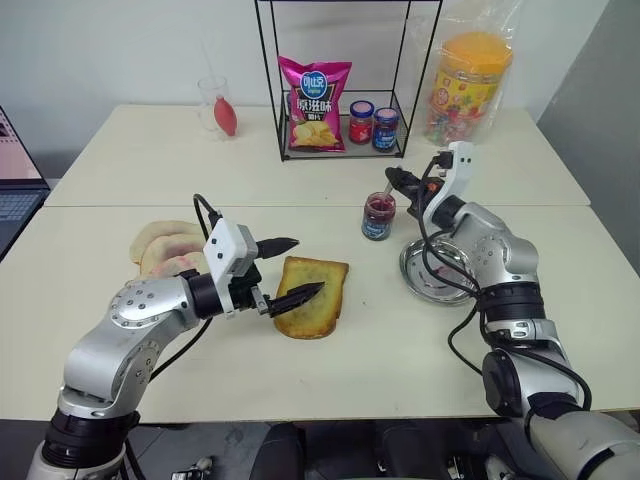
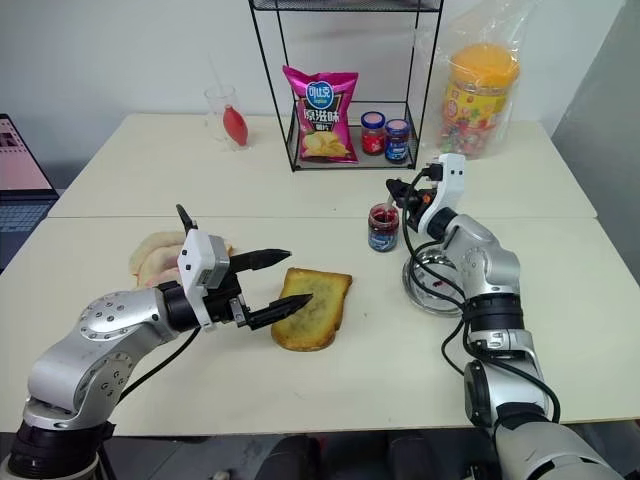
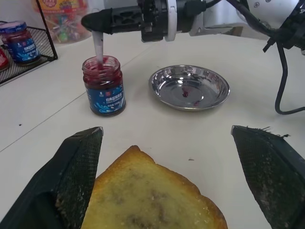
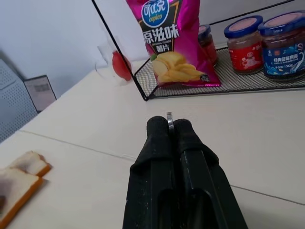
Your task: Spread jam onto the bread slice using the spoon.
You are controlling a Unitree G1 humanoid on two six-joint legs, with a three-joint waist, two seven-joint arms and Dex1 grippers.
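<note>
Left wrist view: the right gripper (image 3: pixel 95 21), clamped on the small silver metal spoon (image 3: pixel 99 47), dips it into the dark red jam (image 3: pixel 99 71) in the blue-labelled glass jar (image 3: pixel 104 86) (loading, I judge). Next: carry it to the golden toasted bread slice (image 1: pixel 312 295) mid-table, between the parted fingers of the left gripper (image 1: pixel 290 270). A steel dish (image 1: pixel 435 272) sits beside the jar.

open table (image 1: pixel 400 340) right of bread slice (image 1: pixel 312 295) | wire rack (image 1: pixel 345 75) behind jar (image 1: pixel 378 216)

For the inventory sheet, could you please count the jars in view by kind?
Open jam jar with the spoon in it: 1
Capped small jars on the rack (blue caps, one partly behind the chip bag): 3
Big yellow-lidded candy jar: 1
Total: 5
</note>
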